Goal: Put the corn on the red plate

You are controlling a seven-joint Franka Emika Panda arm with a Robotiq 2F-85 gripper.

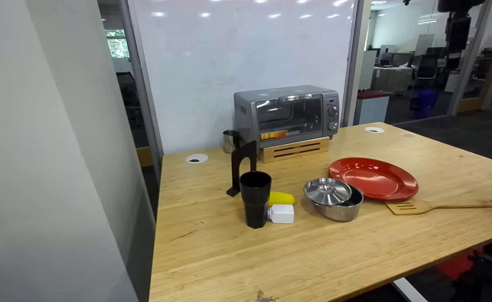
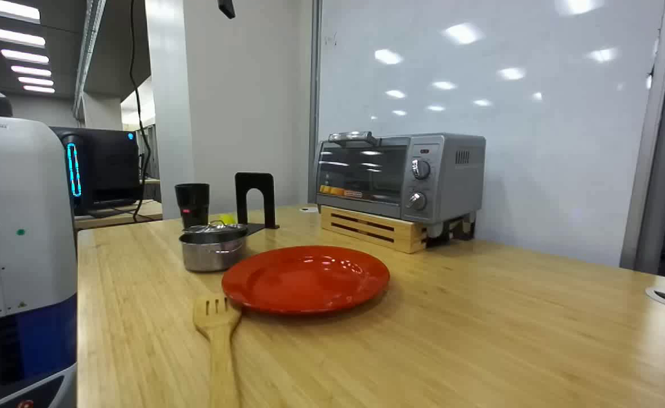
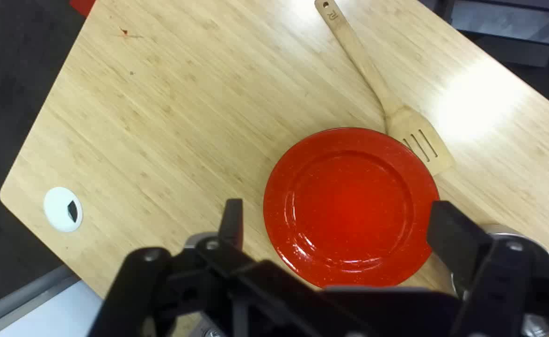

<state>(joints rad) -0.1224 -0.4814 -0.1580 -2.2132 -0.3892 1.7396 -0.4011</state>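
Yellow against pale wood, the toy corn point(image 1: 281, 198) lies on its side on the counter point(image 1: 229, 260), just right of centre and below the middle in an exterior view. A black tumbler point(image 1: 255, 201) hides its left end, and a white block point(image 1: 282, 214) in front covers part of its lower edge. The red plate point(image 3: 349, 206) takes up the middle of the wrist view, face up, presumably set so to receive the corn; its rim overlaps the slotted blade of a wooden spatula point(image 3: 390, 100) — whether it rests on the blade I cannot tell. The pincer point(image 3: 337, 213) hangs well above the counter, fingers spread wide with nothing between them, which would suit straddling the corn from above. Tumbler and block crowd that spot, so the descent will likely call for an angle that misses both, or the tumbler could topple. Between corn and plate, in an exterior view, a steel pot point(image 1: 340, 213) carries its lid point(image 1: 327, 191) askew — a high carry over it seems wise. The slotted wooden stand point(image 1: 295, 149) beneath the toaster oven point(image 1: 288, 115) is probably there to raise it.
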